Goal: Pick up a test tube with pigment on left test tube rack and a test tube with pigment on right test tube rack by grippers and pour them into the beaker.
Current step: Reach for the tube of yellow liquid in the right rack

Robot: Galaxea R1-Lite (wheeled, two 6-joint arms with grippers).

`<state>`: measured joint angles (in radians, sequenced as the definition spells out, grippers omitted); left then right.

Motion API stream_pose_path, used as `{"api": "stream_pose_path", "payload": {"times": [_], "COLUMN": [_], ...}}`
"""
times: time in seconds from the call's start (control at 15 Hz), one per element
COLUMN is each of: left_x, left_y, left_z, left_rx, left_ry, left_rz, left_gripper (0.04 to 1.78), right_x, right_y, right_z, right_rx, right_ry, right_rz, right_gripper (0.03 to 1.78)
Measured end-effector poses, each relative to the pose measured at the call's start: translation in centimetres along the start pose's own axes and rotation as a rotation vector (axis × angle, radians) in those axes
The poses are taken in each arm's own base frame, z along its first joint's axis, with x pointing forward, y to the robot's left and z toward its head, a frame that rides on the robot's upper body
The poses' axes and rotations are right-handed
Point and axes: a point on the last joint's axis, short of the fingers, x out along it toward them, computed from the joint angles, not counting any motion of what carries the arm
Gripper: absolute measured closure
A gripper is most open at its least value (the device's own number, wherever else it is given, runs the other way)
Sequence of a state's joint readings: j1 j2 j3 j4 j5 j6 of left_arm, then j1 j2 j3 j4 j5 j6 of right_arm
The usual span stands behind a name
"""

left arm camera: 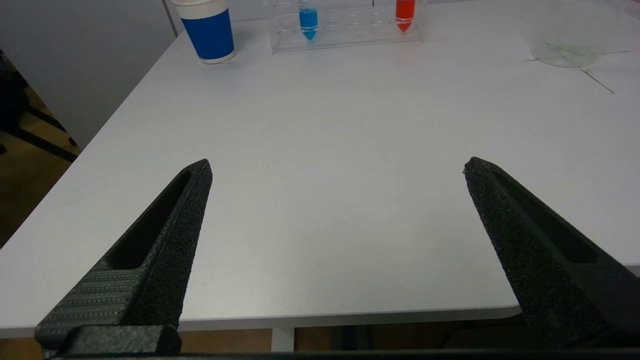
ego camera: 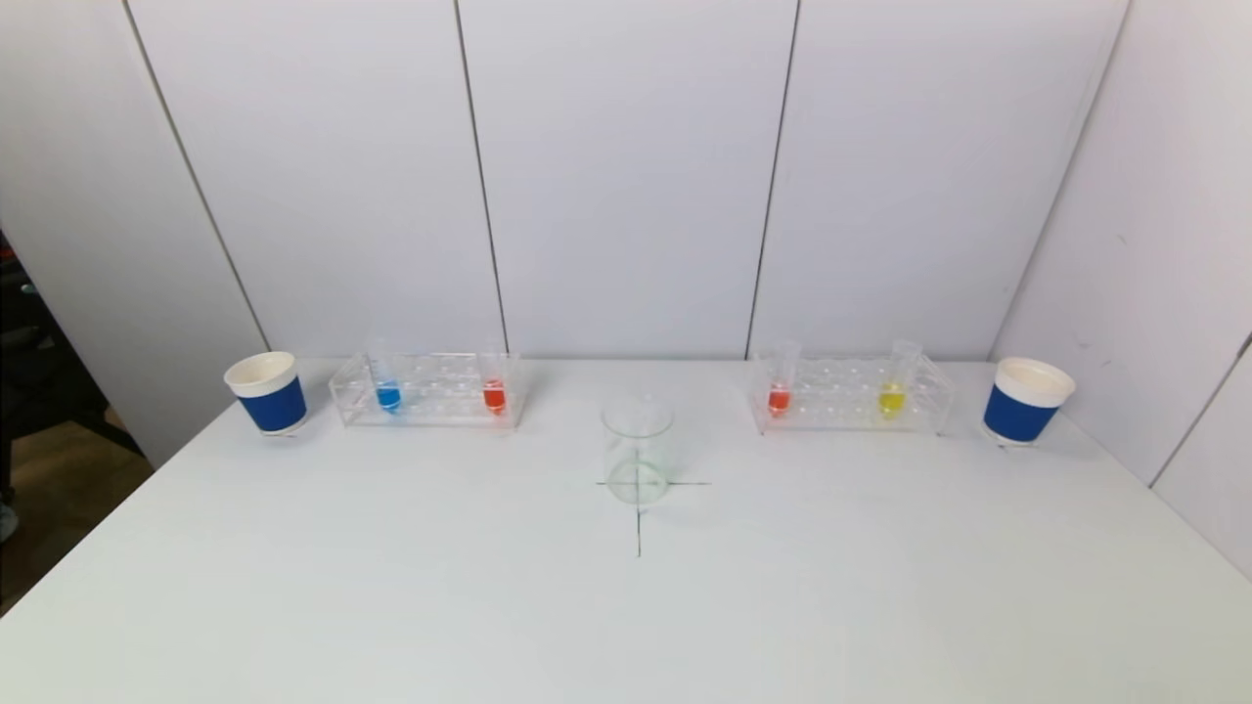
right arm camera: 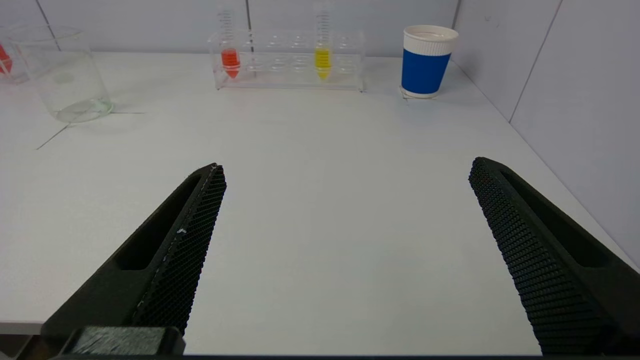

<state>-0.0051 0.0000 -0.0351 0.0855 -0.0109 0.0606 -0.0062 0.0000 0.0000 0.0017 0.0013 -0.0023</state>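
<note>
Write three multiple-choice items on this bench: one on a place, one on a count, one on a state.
1. Where does the beaker stand?
A. Between the two racks, nearer the robot
B. Inside the left rack
C. Beside the right cup

2. How many tubes hold red pigment?
A. None
B. Two
C. Four

3. How is the left pincer?
A. Shut on the blue tube
B. Shut on nothing
C. Open, holding nothing

Answers:
1. A: it sits on the drawn cross, between the left rack and right rack.
2. B: one red tube in the left rack, another red tube in the right.
3. C: its fingers stand wide apart over bare table, and the blue tube stands in its rack.
</note>
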Motion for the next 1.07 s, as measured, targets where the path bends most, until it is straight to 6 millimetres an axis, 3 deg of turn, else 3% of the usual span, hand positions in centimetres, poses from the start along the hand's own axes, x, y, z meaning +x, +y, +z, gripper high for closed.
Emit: {"api": "stream_pose_path", "payload": {"times": [1.07], "left_x": [0.0], "left_y": [0.0], "left_z": [0.0], "left_rx": [0.0], "left_ry": [0.0], "left_rz": [0.0], "left_gripper": [0.06], "right_x": [0.0], "right_y": [0.0], "right_z": [0.06], "right_rx": [-0.004], "right_ry": [-0.006], "right_rz": [-0.001], "right_gripper": [0.04]}}
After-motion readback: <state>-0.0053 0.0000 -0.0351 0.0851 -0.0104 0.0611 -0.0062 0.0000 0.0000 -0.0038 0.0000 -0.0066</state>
